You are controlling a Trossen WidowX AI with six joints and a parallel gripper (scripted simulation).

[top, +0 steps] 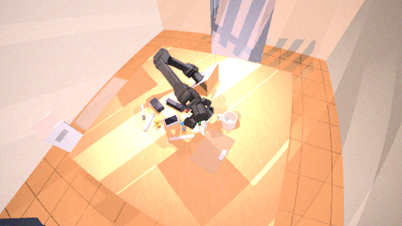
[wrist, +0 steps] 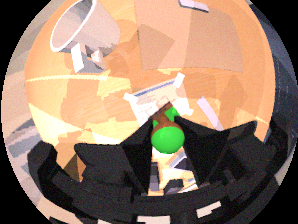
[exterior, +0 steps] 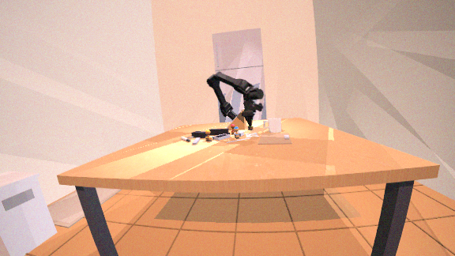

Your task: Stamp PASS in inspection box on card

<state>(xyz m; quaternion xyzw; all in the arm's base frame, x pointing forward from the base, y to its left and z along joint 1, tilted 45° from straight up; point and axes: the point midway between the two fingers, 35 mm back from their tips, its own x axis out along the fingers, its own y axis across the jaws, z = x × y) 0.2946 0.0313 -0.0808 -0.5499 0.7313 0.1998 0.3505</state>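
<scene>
My gripper (wrist: 162, 120) (top: 199, 122) (exterior: 250, 125) is shut on the stamp with the green knob (wrist: 166, 137) (top: 199, 123) and holds it upright, low over the table between the clutter and the mug. The tan card (top: 209, 151) (exterior: 272, 140) (wrist: 180, 36) lies flat in front of the gripper, with a small white box (top: 222, 155) (exterior: 287, 137) (wrist: 196, 6) at its far edge. A dark pad in a white frame (top: 172, 121) lies to the right of the gripper. The stamp's base is partly hidden by the knob and the fingers.
A white mug (top: 228, 120) (exterior: 275, 124) (wrist: 76, 23) stands just left of the gripper. Black blocks (top: 156, 104), markers (top: 149, 122), a blue-topped stamp (top: 183, 125) and a white strip (top: 179, 138) lie to the right. A slanted board (top: 212, 78) stands behind.
</scene>
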